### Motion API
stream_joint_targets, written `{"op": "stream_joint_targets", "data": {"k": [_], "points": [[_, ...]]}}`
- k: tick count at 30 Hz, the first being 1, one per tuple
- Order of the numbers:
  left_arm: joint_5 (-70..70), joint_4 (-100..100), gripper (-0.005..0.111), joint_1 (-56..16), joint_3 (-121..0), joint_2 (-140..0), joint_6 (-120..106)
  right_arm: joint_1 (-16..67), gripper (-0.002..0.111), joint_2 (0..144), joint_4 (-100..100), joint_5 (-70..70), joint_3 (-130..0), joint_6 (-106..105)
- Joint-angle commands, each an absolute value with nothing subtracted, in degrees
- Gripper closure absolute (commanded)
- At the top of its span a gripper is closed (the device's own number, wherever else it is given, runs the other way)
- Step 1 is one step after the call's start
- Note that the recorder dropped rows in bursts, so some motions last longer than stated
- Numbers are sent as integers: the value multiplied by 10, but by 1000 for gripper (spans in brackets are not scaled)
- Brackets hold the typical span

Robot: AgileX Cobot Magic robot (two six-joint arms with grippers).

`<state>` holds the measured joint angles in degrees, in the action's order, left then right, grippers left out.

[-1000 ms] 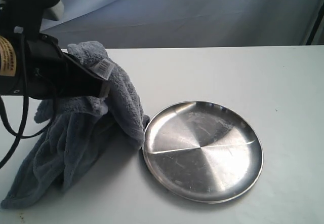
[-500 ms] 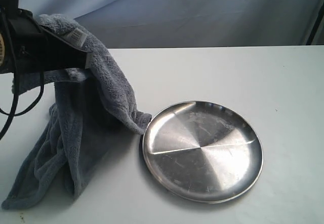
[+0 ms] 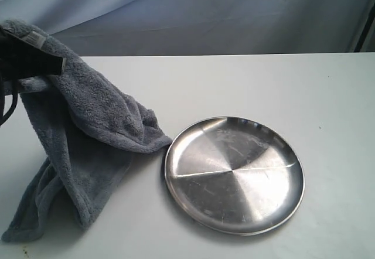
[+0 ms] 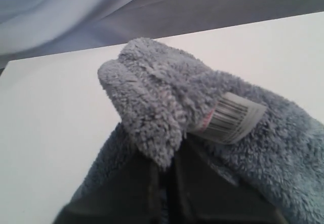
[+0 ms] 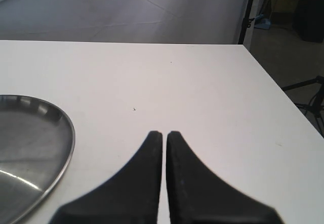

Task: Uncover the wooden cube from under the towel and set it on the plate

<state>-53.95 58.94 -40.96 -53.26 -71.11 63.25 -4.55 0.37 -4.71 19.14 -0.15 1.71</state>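
Left wrist view shows the left gripper point(image 4: 164, 169) pinched tight on a fold of the towel point(image 4: 152, 107). No cube shows; I'd guess it lies under the heap beside the plate point(image 3: 234, 174). Better to lift higher and draw the cloth clear. The right gripper point(image 5: 164, 135) is closed, empty.

A: Where is the left gripper point(image 3: 54, 65)?
B: At the edge of view, its dark fingers point(image 3: 32, 65) pinching the towel point(image 3: 88, 112).
A: And the tag point(image 3: 35, 38)?
B: White, just above the fingers.
A: The rest of the towel?
B: It hangs below the fingers onto the table point(image 3: 234, 77).
A: The plate point(image 3: 234, 174)?
B: Well apart from the fingers; 1 fold reaches its rim.
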Motion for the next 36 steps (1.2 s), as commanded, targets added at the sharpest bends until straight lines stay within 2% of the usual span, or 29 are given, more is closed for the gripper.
{"op": "stream_joint_targets", "data": {"k": [1,9,14,18,24,27,29,36], "points": [[-597,612,107,-412,-536,-706,647,-45,105,0,-47,191,0,18],[-613,553,107,-363,-517,-707,644,-45,105,0,-47,191,0,18],[-595,540,102,-330,-500,-707,644,-45,105,0,-47,191,0,18],[-594,519,86,-315,-500,-707,640,-45,105,0,-47,191,0,18],[-554,440,50,-304,-500,-707,581,-45,105,0,-47,191,0,18],[-553,439,36,-304,-500,-707,580,-45,105,0,-47,191,0,18],[-553,441,33,-304,-503,-707,558,-45,105,0,-47,191,0,18],[-496,328,35,-309,-535,-703,331,-45,105,0,-47,191,0,18]]}}
